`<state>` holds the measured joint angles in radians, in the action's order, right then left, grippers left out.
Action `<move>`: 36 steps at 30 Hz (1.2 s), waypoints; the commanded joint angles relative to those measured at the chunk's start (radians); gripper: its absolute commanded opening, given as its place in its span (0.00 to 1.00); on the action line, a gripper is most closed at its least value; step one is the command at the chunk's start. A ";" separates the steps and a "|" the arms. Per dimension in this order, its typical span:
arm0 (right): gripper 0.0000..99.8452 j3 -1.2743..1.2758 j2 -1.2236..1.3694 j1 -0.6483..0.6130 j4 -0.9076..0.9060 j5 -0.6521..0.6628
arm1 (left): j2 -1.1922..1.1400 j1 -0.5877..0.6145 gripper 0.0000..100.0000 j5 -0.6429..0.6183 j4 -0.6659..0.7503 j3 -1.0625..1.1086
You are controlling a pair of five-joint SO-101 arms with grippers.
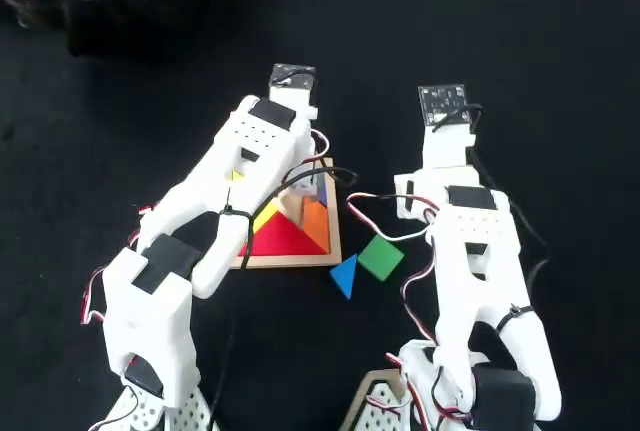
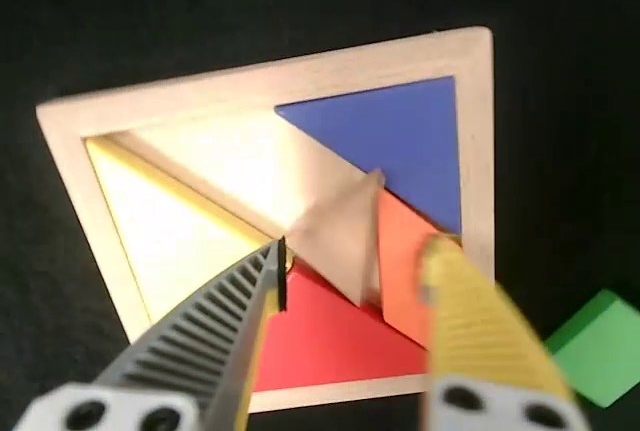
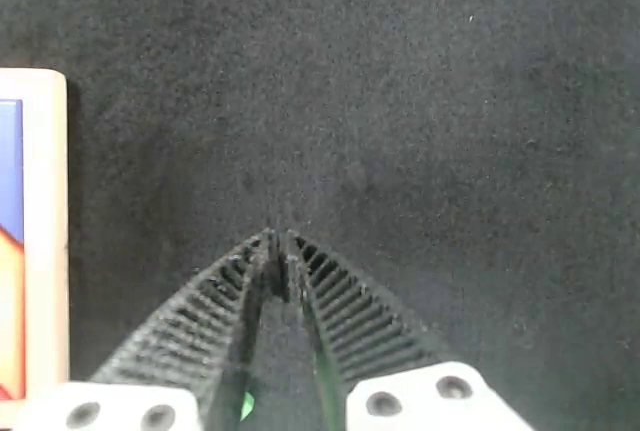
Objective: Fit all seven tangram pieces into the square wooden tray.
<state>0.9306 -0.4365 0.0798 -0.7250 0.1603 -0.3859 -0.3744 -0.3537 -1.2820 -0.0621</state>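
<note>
We see a pale wood tray [image 2: 260,76] with yellow piece [image 2: 165,236], blue piece [image 2: 400,141], red piece [image 2: 330,336], orange piece [image 2: 405,271]; green square [image 1: 381,257], blue triangle [image 1: 345,275], black desk [image 1: 560,71].

High view evenly lit from above, moderate brightness; black table [image 1: 560,71] swallows shadows. Left wrist view: strong glare washes yellow piece [image 2: 170,241] and wooden tray [image 2: 300,71] floor almost white. Right wrist view dimmer, flat light, tray rim pale and overexposed.
</note>
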 commanded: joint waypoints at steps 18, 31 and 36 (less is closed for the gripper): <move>0.01 -0.038 -0.030 0.002 0.017 -0.006 | -0.014 0.030 0.32 0.006 0.100 0.018; 0.01 -0.036 -0.030 -0.023 0.017 -0.006 | -0.028 -0.031 0.32 -0.035 0.092 0.028; 0.01 -0.036 -0.030 -0.023 0.017 -0.006 | -0.025 -0.019 0.32 -0.029 0.101 0.041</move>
<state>0.9306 -0.4365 0.0721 -0.7250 0.1603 -0.4227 -0.3928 -0.3767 -1.1945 -0.0176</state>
